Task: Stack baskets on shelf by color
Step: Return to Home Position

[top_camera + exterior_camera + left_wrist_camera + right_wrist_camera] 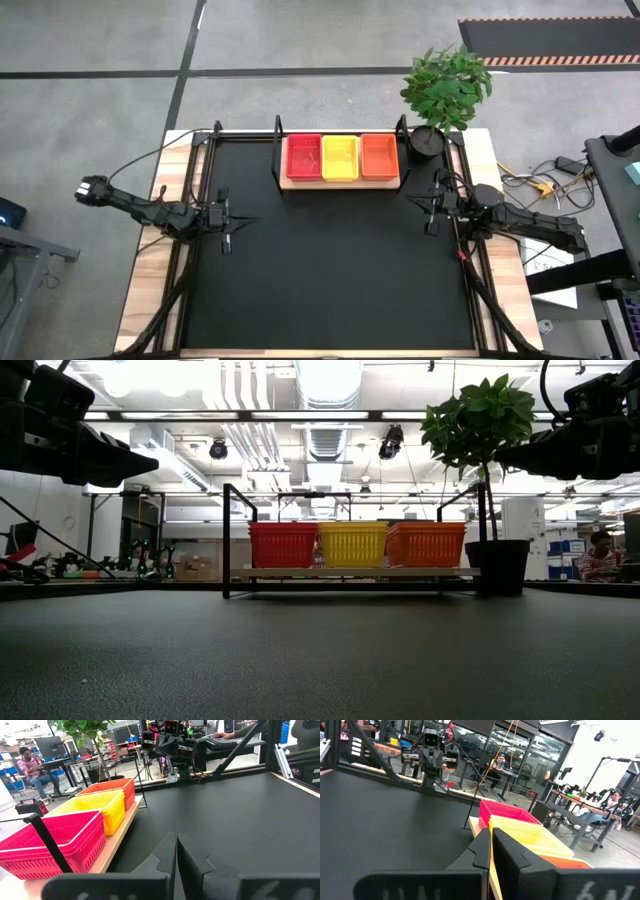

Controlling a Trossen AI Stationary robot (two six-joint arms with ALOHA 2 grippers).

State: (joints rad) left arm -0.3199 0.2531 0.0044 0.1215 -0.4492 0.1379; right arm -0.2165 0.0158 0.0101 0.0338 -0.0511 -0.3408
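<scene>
Three baskets stand in a row on the wooden shelf [340, 183] at the table's far middle: a pink-red basket [304, 157] on the left, a yellow basket [339, 157] in the middle, an orange basket [379, 156] on the right. Their bottoms rest on the board. My left gripper [244, 222] hovers shut over the mat at the left side, pointing toward the right. My right gripper [412, 204] hovers shut at the right side, pointing toward the left. Both are away from the baskets and hold nothing.
A potted plant [445, 90] stands at the shelf's right end, at the far right corner. Black posts [278, 150] rise at the shelf's ends. The black mat [330, 270] lies bare between the arms and toward the near edge. People sit in the room beyond.
</scene>
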